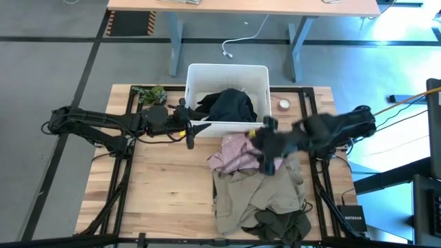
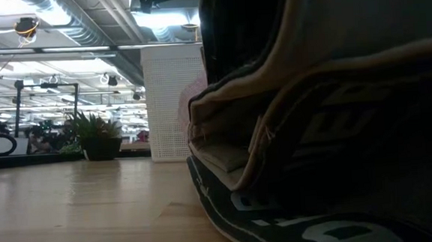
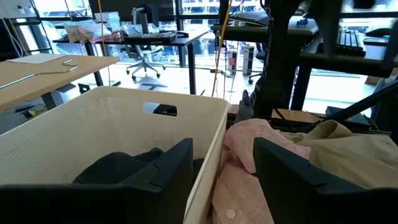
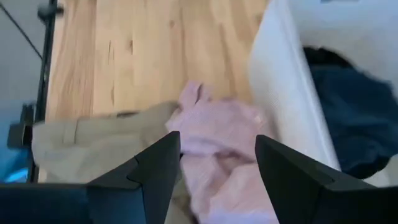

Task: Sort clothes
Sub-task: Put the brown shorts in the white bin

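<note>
A dark garment [image 1: 231, 105] lies in the white bin [image 1: 196, 76] at the table's far middle. A pale pink garment [image 1: 234, 153] lies crumpled on the table against the bin's near wall, partly on a beige khaki garment [image 1: 258, 193]. A dark olive garment [image 1: 282, 224] lies at the near edge. My left gripper [image 1: 193, 132] is open and empty at the bin's near left corner; its fingers stand on either side of the near wall [image 3: 214, 143]. My right gripper [image 1: 265, 162] is open and empty, above the pink garment [image 4: 217, 121] and pointing down at it.
A small green mottled lump [image 1: 150, 94] lies left of the bin and a small round candle right of it. Bare wood [image 1: 165, 186] shows on the table's near left. In the low view the khaki and a dark garment [image 2: 329, 129] fill the right side.
</note>
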`<state>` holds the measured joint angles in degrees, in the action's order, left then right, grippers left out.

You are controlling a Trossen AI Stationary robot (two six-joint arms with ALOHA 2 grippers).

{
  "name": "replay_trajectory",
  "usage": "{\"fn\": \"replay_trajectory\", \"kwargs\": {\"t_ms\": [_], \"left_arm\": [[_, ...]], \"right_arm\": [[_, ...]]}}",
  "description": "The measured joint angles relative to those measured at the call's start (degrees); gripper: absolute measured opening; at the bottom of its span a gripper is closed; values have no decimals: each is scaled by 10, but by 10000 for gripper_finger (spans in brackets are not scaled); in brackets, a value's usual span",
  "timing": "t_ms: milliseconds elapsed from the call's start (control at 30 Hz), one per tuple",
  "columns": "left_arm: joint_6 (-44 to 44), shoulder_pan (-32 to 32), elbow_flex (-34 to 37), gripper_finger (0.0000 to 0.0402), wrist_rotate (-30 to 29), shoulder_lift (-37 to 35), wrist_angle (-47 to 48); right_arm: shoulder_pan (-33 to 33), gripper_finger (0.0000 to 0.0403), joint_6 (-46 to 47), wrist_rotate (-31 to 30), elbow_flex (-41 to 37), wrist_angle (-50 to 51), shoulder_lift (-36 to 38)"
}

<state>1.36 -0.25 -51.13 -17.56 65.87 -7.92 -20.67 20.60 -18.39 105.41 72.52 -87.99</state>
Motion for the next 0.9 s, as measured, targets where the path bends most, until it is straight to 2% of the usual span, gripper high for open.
{"fn": "replay_trajectory", "kwargs": {"t_ms": [200,400,733,900], "left_arm": [[1,0,0,164,0,0,0],[2,0,0,164,0,0,0],[2,0,0,164,0,0,0],[2,0,0,164,0,0,1]], "right_arm": [[-86,225,74,-4,-98,-4,0],[-152,225,141,21,-180,-43,0],[-203,225,122,45,-280,-254,-21],[-202,225,86,50,-284,-297,-72]]}}
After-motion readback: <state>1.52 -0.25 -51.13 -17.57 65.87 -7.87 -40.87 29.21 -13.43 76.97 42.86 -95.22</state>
